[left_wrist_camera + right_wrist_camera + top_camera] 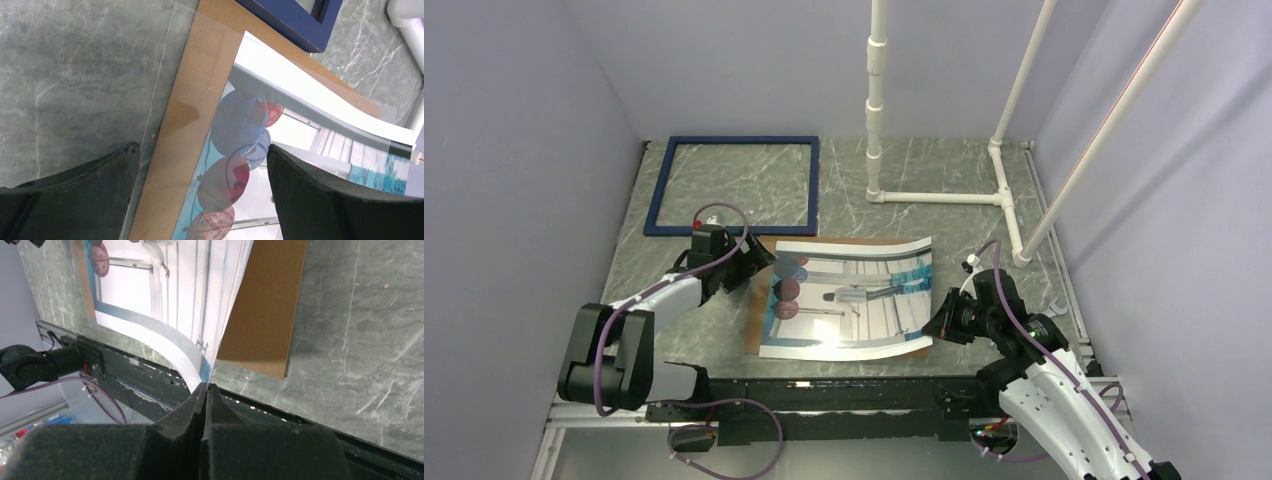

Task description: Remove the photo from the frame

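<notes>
The navy frame (742, 141) lies with nothing in it at the back left; one corner of it (295, 20) shows in the left wrist view. The photo (854, 295) rests curled on a brown hardboard (754, 320) in the middle of the table. My right gripper (206, 386) is shut on the near right corner of the photo (175, 285), which bows up off the hardboard (265, 305). My left gripper (200, 150) hangs open over the photo's left end (240, 125), its fingers straddling the hardboard's edge (185, 110) without touching it.
A clear sheet (165, 75) lies over the hardboard's left edge. A white pipe stand (876, 100) rises at the back right, its base pipes on the table. A black rail (824, 395) runs along the near edge. Grey walls close in on both sides.
</notes>
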Action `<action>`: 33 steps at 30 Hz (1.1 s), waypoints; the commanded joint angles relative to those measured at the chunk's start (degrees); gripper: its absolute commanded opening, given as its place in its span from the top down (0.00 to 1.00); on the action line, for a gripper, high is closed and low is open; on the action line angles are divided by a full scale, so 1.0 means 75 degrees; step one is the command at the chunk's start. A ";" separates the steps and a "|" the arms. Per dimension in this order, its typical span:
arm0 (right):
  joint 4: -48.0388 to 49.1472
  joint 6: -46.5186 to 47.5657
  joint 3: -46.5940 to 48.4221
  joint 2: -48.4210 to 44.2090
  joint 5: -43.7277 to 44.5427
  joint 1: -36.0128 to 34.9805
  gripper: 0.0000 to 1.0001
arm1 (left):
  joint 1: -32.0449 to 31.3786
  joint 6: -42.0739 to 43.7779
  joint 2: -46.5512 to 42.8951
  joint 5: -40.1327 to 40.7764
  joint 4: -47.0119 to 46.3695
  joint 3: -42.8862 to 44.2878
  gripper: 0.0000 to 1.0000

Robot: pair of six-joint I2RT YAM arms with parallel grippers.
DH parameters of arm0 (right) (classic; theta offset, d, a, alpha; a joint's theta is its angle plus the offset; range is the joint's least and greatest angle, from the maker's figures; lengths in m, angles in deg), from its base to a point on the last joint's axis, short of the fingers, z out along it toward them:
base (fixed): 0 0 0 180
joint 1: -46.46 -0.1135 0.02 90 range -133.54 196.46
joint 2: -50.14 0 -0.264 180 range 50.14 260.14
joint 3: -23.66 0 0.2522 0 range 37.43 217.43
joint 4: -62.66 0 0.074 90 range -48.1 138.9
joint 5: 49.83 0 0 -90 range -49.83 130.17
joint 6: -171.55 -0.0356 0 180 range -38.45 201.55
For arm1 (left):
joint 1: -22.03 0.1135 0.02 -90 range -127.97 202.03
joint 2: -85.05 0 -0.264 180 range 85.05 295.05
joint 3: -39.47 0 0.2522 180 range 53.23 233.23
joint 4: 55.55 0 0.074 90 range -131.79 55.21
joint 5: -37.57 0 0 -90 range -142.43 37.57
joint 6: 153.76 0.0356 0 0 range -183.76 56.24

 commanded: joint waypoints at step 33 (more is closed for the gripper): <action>0.0224 -0.1000 -0.0108 -0.0951 0.0534 -0.0003 0.82 | -0.0055 0.0314 0.0520 -0.0318 -0.0024 0.0642 0.01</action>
